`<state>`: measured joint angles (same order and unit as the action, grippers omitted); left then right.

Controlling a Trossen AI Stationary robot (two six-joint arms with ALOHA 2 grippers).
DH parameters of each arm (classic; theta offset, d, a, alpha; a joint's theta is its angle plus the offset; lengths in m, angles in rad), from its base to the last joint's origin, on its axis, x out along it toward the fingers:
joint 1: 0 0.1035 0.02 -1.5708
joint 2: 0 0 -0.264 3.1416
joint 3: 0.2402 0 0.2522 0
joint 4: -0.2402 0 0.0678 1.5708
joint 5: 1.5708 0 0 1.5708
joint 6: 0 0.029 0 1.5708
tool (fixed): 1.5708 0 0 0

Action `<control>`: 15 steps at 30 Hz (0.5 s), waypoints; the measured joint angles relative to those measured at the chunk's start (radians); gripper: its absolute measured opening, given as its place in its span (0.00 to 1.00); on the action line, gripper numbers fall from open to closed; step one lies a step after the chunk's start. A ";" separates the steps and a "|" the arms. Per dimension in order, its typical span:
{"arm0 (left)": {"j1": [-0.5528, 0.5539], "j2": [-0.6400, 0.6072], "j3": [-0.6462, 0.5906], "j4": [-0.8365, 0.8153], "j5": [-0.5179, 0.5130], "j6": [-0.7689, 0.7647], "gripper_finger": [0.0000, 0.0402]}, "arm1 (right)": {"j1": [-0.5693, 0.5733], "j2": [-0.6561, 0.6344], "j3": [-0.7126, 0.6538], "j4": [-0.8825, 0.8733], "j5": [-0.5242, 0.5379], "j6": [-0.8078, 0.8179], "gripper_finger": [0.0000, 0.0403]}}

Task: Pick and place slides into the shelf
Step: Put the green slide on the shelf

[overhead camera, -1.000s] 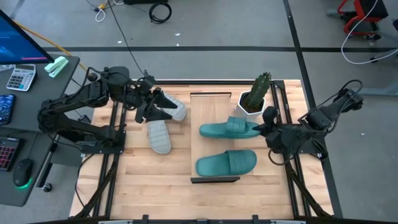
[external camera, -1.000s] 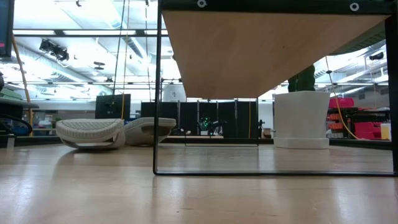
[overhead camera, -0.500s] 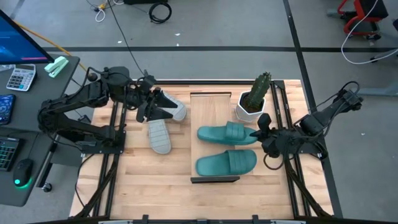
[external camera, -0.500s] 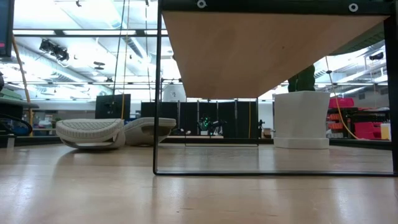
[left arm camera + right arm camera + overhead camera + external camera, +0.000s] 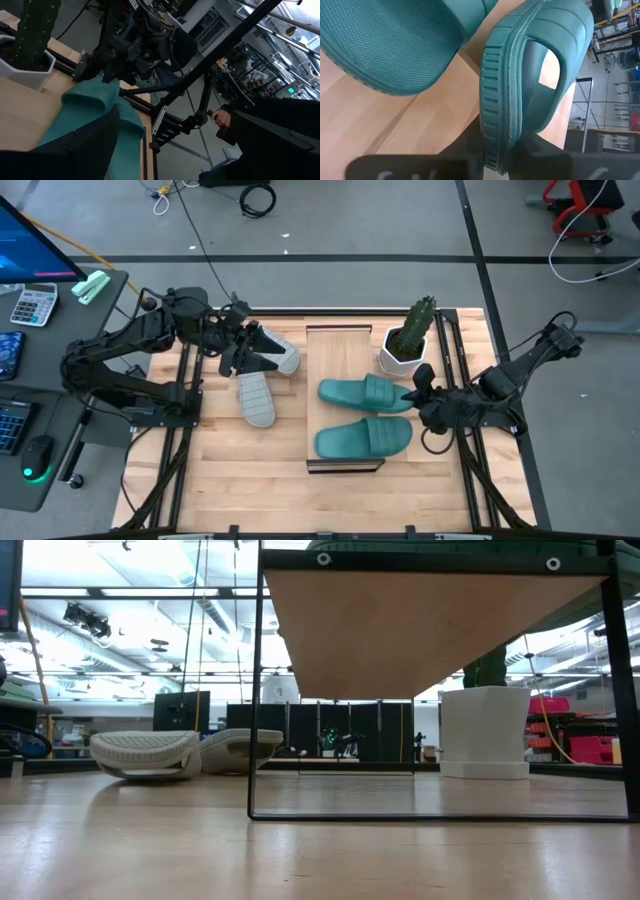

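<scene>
On the shelf (image 5: 344, 405), the light-wood board in the middle of your table (image 5: 270, 455), you have both teal slides. The nearer teal slide (image 5: 364, 440) lies flat with its long axis running left to right and its strap toward the right end. Just beyond it, the farther teal slide (image 5: 366, 393) also runs left to right, strap to the right. Your right gripper (image 5: 420, 392) is at that slide's right end, and the right wrist view shows its edge (image 5: 496, 95) pinched between the dark fingers, so the jaws are closed on it. From table height the shelf's underside (image 5: 420, 630) looks slightly tilted.

Farther back on the right, a white pot (image 5: 399, 352) holds a cactus (image 5: 417, 323), just beyond the held slide's strap end.

Left of the shelf, the two grey slides sit on the table. One grey slide (image 5: 256, 398) lies sole up with its long axis running near to far. The other grey slide (image 5: 274, 352) is beyond it, under your left gripper (image 5: 247, 346), whose fingers stand spread wide with nothing between them.
</scene>
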<state>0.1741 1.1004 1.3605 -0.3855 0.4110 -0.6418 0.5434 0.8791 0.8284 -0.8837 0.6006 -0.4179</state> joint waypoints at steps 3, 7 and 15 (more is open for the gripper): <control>0.000 0.000 0.000 0.000 0.000 0.001 0.96 | -0.001 0.000 0.000 -0.004 0.002 0.003 0.19; 0.000 0.000 0.000 0.000 0.000 0.002 0.96 | -0.001 0.000 0.000 -0.005 -0.005 0.003 0.23; 0.000 0.000 0.000 0.000 0.000 0.010 0.96 | -0.001 0.001 0.000 -0.007 -0.013 0.003 0.25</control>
<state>0.1741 1.1004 1.3605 -0.3855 0.4110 -0.6319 0.5426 0.8799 0.8284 -0.8902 0.5877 -0.4152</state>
